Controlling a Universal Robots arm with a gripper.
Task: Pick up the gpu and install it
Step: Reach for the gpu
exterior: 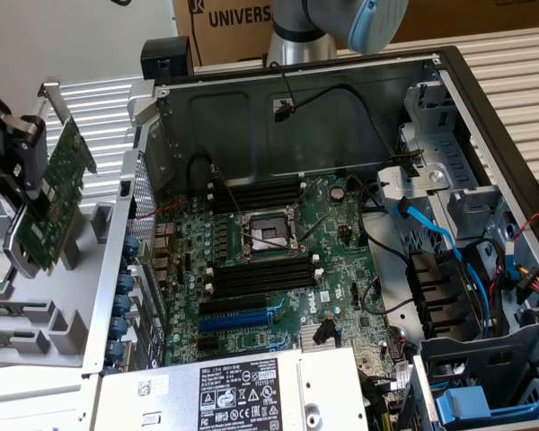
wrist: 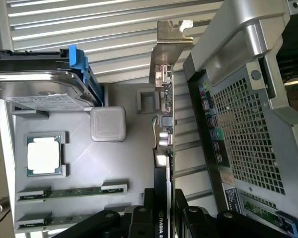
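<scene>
Exterior view: the gripper (exterior: pixel 22 180) is at the exterior view's left, outside the open computer case (exterior: pixel 485 108), with its jaws closed on the gpu (exterior: pixel 61 193). The card is held off the surface, tilted, above the grey parts tray (exterior: pixel 63 337) and beside the case's perforated rear wall. The motherboard (exterior: pixel 341 233) lies flat inside the case.

Wrist view: the gpu (wrist: pixel 165 131) appears edge-on between the gripper (wrist: pixel 165 220) fingers (wrist: pixel 139 220), its silver bracket (wrist: pixel 170 37) at the end away from them. The tray (wrist: pixel 89 171) below holds a processor (wrist: pixel 43 154), two memory sticks (wrist: pixel 72 192) and a hard drive (wrist: pixel 39 91).
</scene>
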